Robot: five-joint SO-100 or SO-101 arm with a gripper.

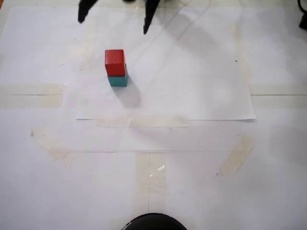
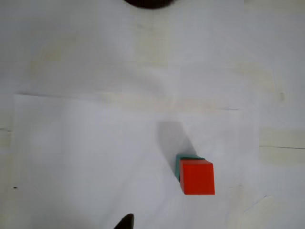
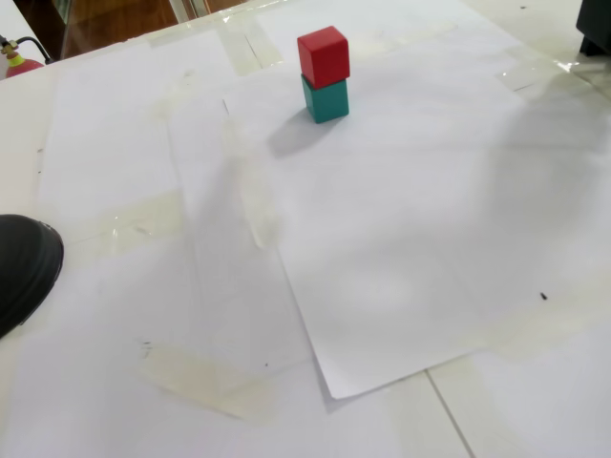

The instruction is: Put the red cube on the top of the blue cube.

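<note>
In a fixed view facing the arm, the red cube (image 1: 115, 62) sits on top of the blue cube (image 1: 118, 79) on a taped-down white paper sheet (image 1: 192, 86) covering the bench (image 1: 153, 191). Two dark fingers (image 1: 82, 13) hang spread wide at the top edge, the gripper (image 1: 114, 26) empty and well clear of the stack; the arm above is cut off. A dark rounded object (image 1: 153, 222) pokes in at the bottom edge.

In the wrist view, the red cube (image 2: 197, 177) hides nearly all of the blue cube (image 2: 183, 161), leaving only a teal sliver. One dark fingertip (image 2: 125, 222) enters at the bottom edge.

In another fixed view, from the side, the stack stands upright, red cube (image 3: 323, 55) squarely over blue cube (image 3: 326, 100), edges slightly turned against the sheet's. Tape strips (image 3: 253, 205) hold the paper; nothing crowds the stack.
</note>
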